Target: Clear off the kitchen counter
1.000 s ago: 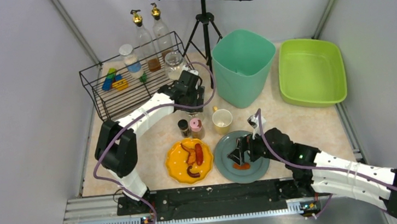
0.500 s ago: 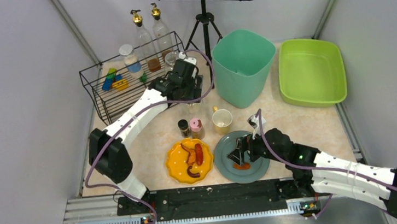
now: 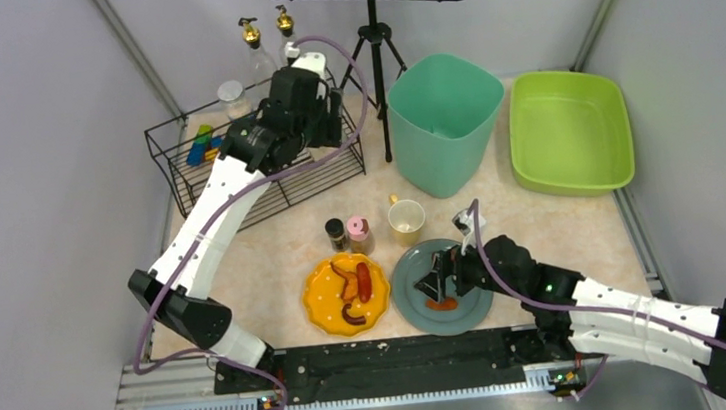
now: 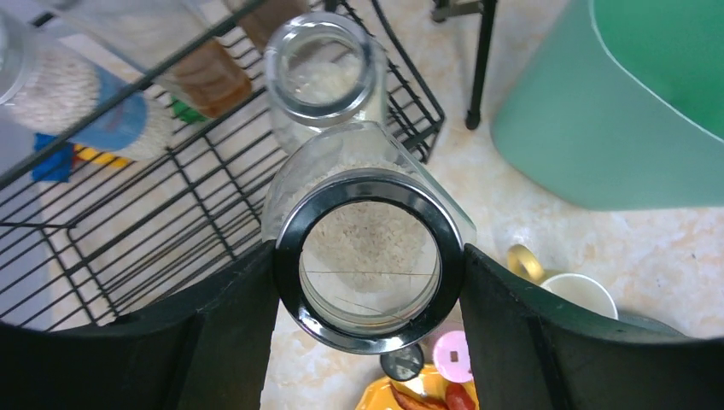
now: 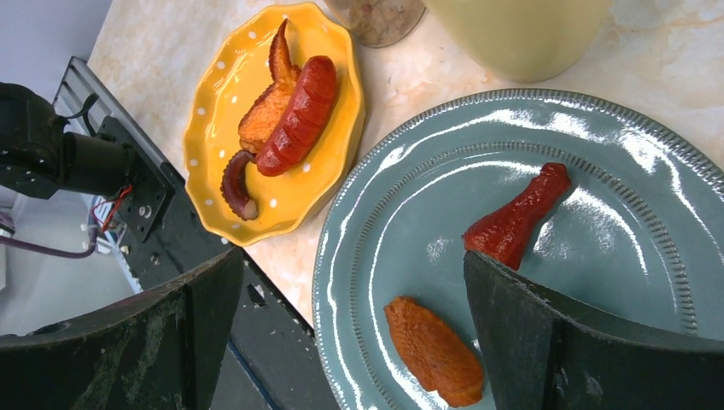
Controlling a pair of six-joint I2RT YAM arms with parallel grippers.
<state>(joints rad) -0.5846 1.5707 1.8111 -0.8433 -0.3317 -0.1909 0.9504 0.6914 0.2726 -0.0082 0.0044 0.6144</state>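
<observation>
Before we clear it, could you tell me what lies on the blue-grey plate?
A red drumstick-shaped piece and an orange piece lie on the plate; the right gripper hides part of it.

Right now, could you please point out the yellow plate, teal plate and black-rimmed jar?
yellow plate (image 5: 215, 107), right wrist view, bare left side.
teal plate (image 5: 598, 286), right wrist view, bare middle.
black-rimmed jar (image 4: 369, 252), left wrist view, middle of its ringed end.

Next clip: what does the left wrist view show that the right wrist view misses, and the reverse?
Left wrist only: the left gripper clamped on a black-rimmed glass jar of white grains, the wire rack, a second open jar, the teal bin. Right wrist only: the open right gripper over the grey plate carrying two food pieces. Both: the yellow plate, the cream mug, the kitchen counter.
</observation>
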